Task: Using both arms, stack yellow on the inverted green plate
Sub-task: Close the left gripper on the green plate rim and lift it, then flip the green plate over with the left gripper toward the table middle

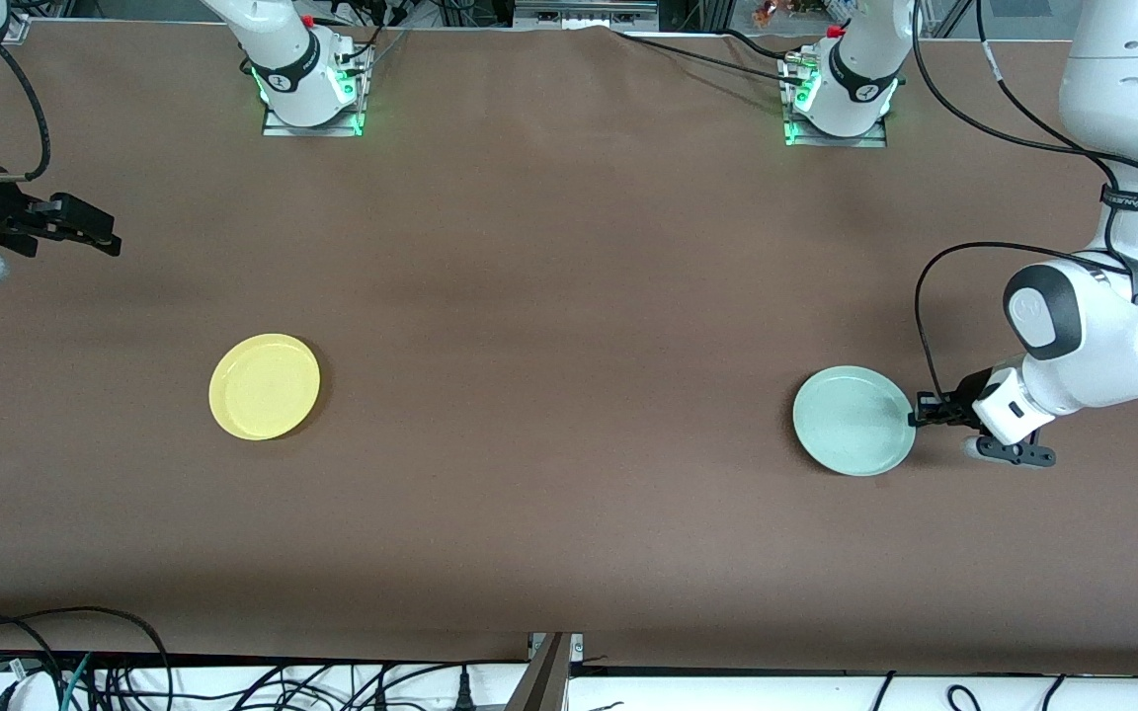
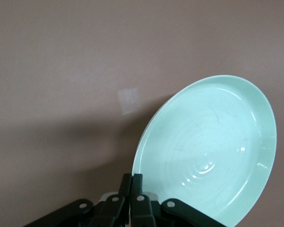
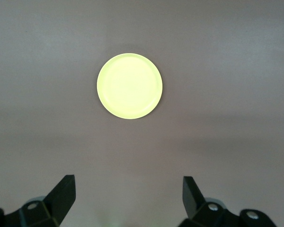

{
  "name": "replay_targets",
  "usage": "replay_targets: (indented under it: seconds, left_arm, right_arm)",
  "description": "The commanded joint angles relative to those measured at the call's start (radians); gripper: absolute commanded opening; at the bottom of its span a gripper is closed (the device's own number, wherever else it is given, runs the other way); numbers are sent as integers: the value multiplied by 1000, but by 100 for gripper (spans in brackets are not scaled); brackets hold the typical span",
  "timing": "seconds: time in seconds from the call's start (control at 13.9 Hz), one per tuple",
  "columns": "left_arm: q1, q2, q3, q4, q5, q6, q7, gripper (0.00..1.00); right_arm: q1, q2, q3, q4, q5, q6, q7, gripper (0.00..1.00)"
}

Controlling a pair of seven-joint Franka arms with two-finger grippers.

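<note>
The pale green plate is held up over the left arm's end of the table, hollow side showing. My left gripper is low at its edge toward that end and is shut on the rim. In the left wrist view the green plate looks tilted, with my left gripper pinching its rim. The yellow plate lies flat, right way up, toward the right arm's end. My right gripper is open and empty, held high over that end of the table. In the right wrist view the yellow plate shows ahead of the right gripper.
The brown table is bare between the two plates. The arm bases stand along the table edge farthest from the front camera. Cables lie along the table's front edge.
</note>
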Motion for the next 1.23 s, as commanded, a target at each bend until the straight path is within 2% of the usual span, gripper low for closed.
replay_targets:
  seconds: [0.0, 0.22, 0.43, 0.5, 1.01, 1.15]
  left_arm:
    - [-36, -15, -4, 61, 78, -8, 1, 0]
    - [-99, -13, -4, 129, 171, -5, -5, 0]
    - [-164, -9, -9, 195, 352, 2, -71, 0]
    - [-179, -4, -36, 215, 432, 3, -99, 0]
    - [-233, 8, -187, 256, 1146, 19, -421, 0]
    - [-253, 17, -204, 259, 1355, 19, -519, 0]
  right_arm:
    - [-11, -21, 11, -16, -2, -4, 10, 100]
    - [-11, -21, 11, -16, -2, -4, 10, 100]
    - [-11, -21, 11, -16, -2, -4, 10, 100]
    - [-11, -21, 11, -16, -2, -4, 10, 100]
    - [-11, -21, 11, -16, -2, -4, 10, 100]
    - [-11, -21, 11, -16, -3, -4, 10, 100]
